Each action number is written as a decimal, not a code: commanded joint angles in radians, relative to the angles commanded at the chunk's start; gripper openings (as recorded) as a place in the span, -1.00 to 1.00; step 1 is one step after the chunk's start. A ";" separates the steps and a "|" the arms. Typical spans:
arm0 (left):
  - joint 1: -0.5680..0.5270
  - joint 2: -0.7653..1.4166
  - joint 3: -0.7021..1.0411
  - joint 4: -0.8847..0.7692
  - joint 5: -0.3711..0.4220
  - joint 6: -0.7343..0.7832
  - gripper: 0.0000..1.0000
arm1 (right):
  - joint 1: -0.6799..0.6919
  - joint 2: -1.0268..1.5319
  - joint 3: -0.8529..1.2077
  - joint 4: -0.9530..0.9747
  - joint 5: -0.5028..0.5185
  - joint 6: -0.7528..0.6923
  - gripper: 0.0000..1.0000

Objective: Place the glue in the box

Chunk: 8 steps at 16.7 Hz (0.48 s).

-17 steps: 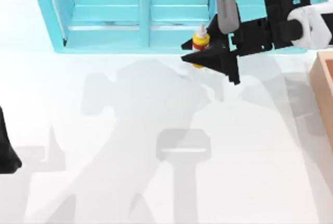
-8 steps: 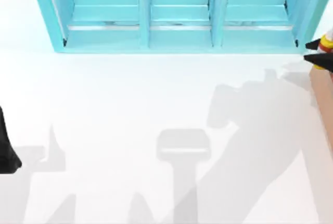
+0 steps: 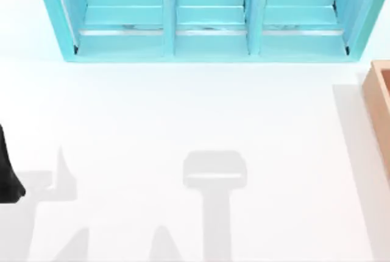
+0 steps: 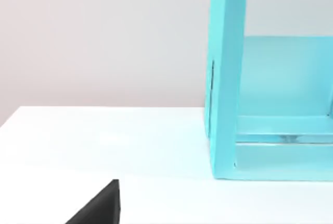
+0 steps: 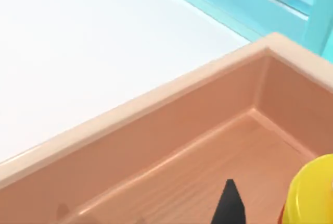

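Glue point(image 5: 315, 190) hangs above the box point(image 5: 156, 146) floor beside a right gripper fingertip point(image 5: 229, 203) — finger opening cannot be told — and an early release from this height could tip it; left arm point(image 3: 7, 177) parked.

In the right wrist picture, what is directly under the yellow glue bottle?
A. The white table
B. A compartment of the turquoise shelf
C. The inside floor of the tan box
C: the glue and a dark fingertip are above the box floor, inside its walls.
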 joint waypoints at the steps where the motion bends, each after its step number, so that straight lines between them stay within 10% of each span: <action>1: 0.000 0.000 0.000 0.000 0.000 0.000 1.00 | -0.052 -0.006 -0.014 -0.049 -0.004 -0.057 -1.00; 8: 0.000 0.000 0.000 0.000 0.000 0.000 1.00 | -0.205 -0.021 -0.053 -0.199 -0.016 -0.233 -1.00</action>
